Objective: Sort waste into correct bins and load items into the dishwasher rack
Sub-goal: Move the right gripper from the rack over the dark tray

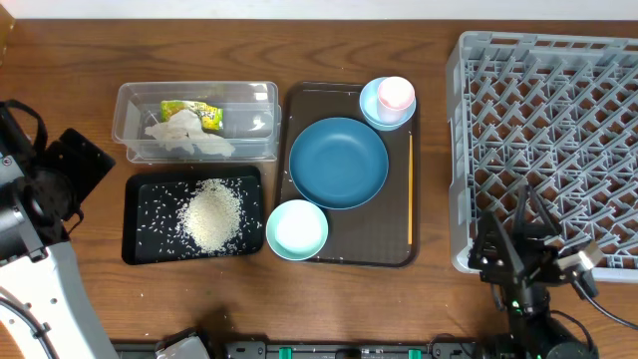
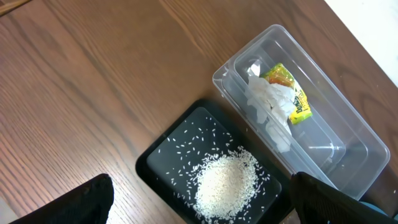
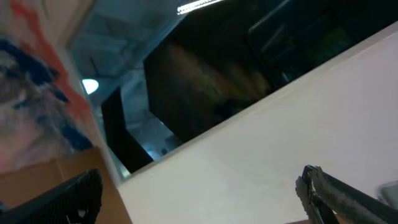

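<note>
On the left half of the surface (image 1: 70, 70) a clear tub (image 1: 254, 100) lies toward the far edge. It holds crumpled white tissue (image 1: 184, 137) with a green-and-yellow wrapper (image 1: 195, 112) lying partly under it. The wrapper carries print, but the lettering is too small to read. Just beside the tub, on the near side, a black tray (image 1: 140, 199) holds a heap of rice (image 1: 211, 216), with loose grains scattered across its floor.

In the middle, a brown serving tray (image 1: 384, 234) carries the dark blue dish (image 1: 339, 163), which is empty. At the tray's far right corner a pink cup (image 1: 396, 93) stands inside a light blue bowl (image 1: 374, 112). A mint-green bowl (image 1: 296, 229), also empty, sits at the tray's near left corner, overhanging its rim toward the black tray. A thin yellow stick (image 1: 410, 189) lies along the tray's right side.

The grey rack (image 1: 548, 130) fills the right edge of the surface, with nothing in it.

The left end effector (image 2: 200, 186) hangs beside the black tray, fingers spread wide and holding nothing. The right end effector (image 3: 199, 196) is at the rack's near left corner, tilted upward, likewise wide apart and empty.
</note>
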You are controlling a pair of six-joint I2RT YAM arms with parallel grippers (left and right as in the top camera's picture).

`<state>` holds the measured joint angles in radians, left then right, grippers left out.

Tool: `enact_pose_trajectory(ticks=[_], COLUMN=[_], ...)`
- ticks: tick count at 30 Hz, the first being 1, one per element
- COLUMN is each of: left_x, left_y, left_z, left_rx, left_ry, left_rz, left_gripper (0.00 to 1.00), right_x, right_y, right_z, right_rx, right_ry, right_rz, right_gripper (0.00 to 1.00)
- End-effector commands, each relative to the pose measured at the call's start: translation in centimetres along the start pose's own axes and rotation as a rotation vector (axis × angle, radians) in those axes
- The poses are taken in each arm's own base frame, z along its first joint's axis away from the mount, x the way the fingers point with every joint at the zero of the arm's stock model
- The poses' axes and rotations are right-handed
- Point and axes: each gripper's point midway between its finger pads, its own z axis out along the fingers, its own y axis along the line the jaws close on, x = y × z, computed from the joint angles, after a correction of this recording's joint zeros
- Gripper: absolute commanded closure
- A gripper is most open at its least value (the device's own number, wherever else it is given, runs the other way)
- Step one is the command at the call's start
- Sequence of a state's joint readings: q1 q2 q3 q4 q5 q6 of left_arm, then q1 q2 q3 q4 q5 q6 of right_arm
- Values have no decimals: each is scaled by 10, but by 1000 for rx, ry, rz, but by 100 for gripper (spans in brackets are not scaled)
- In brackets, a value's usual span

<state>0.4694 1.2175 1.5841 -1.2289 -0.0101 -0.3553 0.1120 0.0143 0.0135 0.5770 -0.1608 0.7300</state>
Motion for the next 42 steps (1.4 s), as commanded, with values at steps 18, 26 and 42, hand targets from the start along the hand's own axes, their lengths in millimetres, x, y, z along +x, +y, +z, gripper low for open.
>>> enact_pose_trajectory(ticks=[18,26,42], left_x=[-2,-2,-2], left_y=[2,2,2], left_z=[0,0,0], left_rx=[-11,-11,-11], left_ry=[-6,-6,-6], left_rz=[-2,-2,-2], left_gripper=[8,7,7], right_x=[11,100,282], right_y=[1,-63,-109], right_z=[139,144,50], right_rx=[206,502,516], right_ry=[762,1254,1872], right_rz=[-318,-442,-318], right_gripper=[1,1,1])
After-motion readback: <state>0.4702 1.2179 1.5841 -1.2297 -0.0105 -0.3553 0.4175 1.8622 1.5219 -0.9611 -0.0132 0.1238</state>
